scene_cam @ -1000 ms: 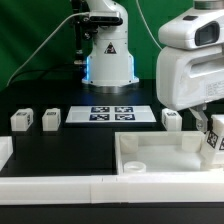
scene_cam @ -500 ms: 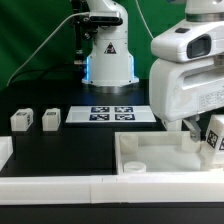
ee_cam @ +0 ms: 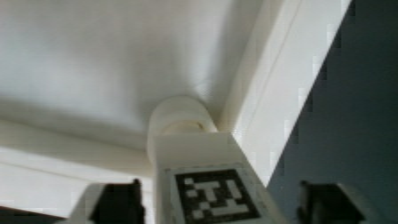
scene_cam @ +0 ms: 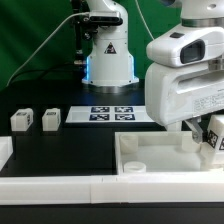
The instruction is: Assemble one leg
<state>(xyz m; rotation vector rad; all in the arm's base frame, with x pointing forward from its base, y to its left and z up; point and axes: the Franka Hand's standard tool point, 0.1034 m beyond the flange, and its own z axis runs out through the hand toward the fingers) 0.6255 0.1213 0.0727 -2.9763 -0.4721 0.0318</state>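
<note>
Pincer (ee_cam: 221, 206) closing on one leg (ee_cam: 206, 150), its far end at an inner corner of the tray-like top panel (ee_cam: 107, 60).

In the wrist view the dark fingers (ee_cam: 114, 204) flank the leg's tagged face, and its rounded tip meets the angle where two panel walls join; whether it is seated in a socket cannot be told. In the exterior view the leg sits tilted at about three o'clock, over the panel's end. Two spare legs (scene_cam: 49, 119) stand in a row at nine o'clock on the black surface (scene_cam: 60, 150), well apart, with the marker board (scene_cam: 112, 113) near centre. The risk is that a tilted entry catches the wall or socket lip, twisting the leg in the grip or shoving the panel aside.
</note>
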